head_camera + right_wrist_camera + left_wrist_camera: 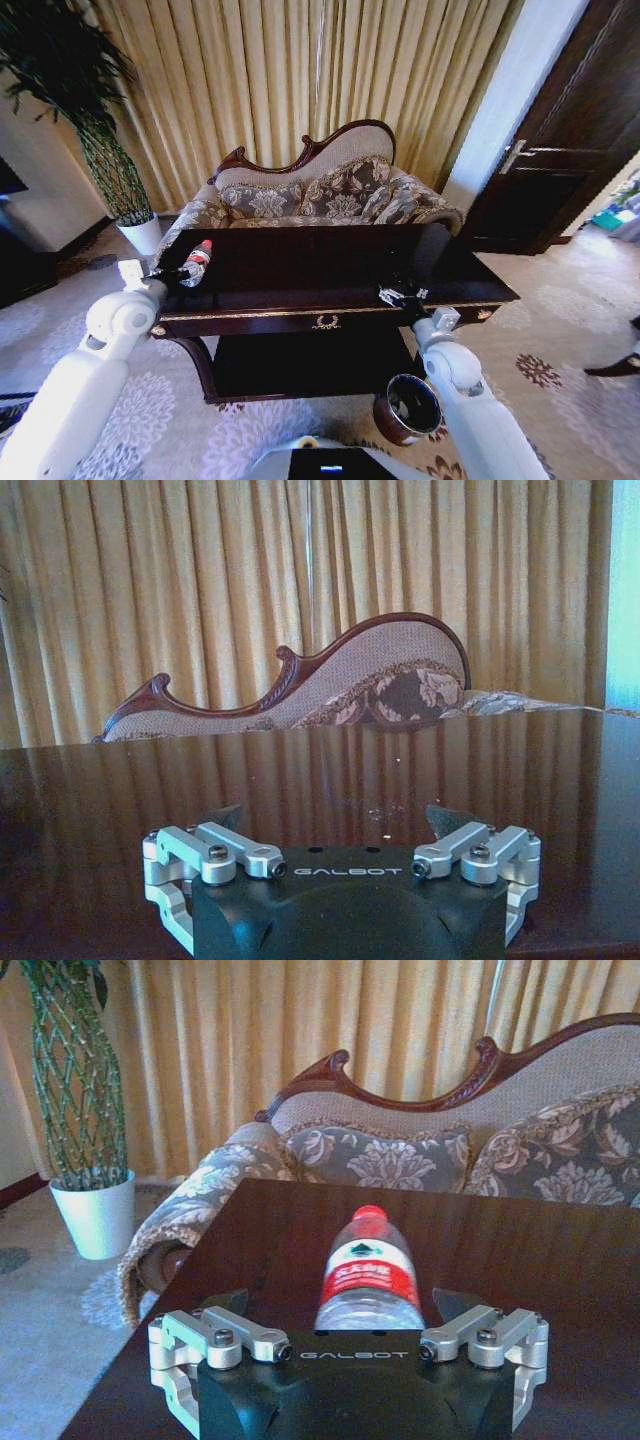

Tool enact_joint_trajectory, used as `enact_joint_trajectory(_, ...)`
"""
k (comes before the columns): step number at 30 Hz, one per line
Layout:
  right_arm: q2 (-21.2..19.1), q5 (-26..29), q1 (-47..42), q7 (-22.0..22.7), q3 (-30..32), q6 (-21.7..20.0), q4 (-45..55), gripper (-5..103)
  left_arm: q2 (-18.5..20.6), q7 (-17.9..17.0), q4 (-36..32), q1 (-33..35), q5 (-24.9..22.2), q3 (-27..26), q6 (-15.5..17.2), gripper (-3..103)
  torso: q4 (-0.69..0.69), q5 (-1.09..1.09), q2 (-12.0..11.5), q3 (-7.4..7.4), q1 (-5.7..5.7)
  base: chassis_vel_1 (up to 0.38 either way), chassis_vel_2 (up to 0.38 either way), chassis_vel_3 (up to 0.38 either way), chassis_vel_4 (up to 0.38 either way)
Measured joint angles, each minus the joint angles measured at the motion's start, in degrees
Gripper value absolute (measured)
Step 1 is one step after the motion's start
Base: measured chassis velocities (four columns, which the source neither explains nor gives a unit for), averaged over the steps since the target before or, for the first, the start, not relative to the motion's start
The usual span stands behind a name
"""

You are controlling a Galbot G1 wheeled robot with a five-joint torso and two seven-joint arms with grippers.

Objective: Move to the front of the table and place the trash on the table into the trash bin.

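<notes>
A long dark glossy table [330, 275] stands before a floral sofa [320, 190]; a clear plastic bottle [196, 262] with a red cap lies on the table's left end; the left gripper [165, 272] hovers at that end, its fingers spread wide with the bottle's base between them, not clamped; the right gripper [400, 296] sits at the table's front edge toward its right end, fingers apart, holding nothing; a small round reddish-brown trash bin [408, 408] stands on the carpet below the table's front right corner.
</notes>
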Motion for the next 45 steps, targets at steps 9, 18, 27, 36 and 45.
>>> enact_joint_trajectory(9, 0.0, -0.1, -0.1, 0.0, 0.0, 0.1, -0.2, 100, 0.1, 1.7, 2.1, -0.5, 0.3, -0.4, -0.1, 100, 0.00, 0.00, 0.0, 0.00, 0.00, 0.000, 0.000, 0.000, 0.000)
enact_joint_trajectory(18, -1.3, 3.4, 0.9, 1.9, 0.4, 0.2, 2.9, 100, -0.3, 2.6, 1.7, 0.2, 0.4, -1.1, -0.2, 100, -0.01, 0.04, 0.0, 0.01, 0.00, 0.000, 0.000, 0.000, 0.000)
enact_joint_trajectory(27, -4.2, 6.7, 2.4, 4.0, 0.0, -1.8, 5.5, 100, -0.5, 3.3, 2.0, 1.7, 0.5, -2.3, -0.2, 100, -0.01, 0.02, 0.0, 0.01, 0.01, 0.000, 0.000, 0.000, 0.000)
enact_joint_trajectory(36, -5.7, 7.0, 3.3, 4.0, -0.8, -2.3, 5.7, 100, 1.1, 4.7, 3.8, 1.5, 0.6, -2.9, -0.3, 100, 0.00, 0.02, 0.0, 0.01, 0.00, 0.000, 0.000, 0.000, 0.000)
enact_joint_trajectory(45, -5.5, 6.7, 3.3, 4.0, -1.3, -2.3, 5.0, 100, 2.0, 6.4, 2.1, 3.4, 1.2, -4.4, -0.3, 100, 0.00, 0.02, 0.0, 0.00, 0.00, 0.000, 0.000, 0.000, 0.000)
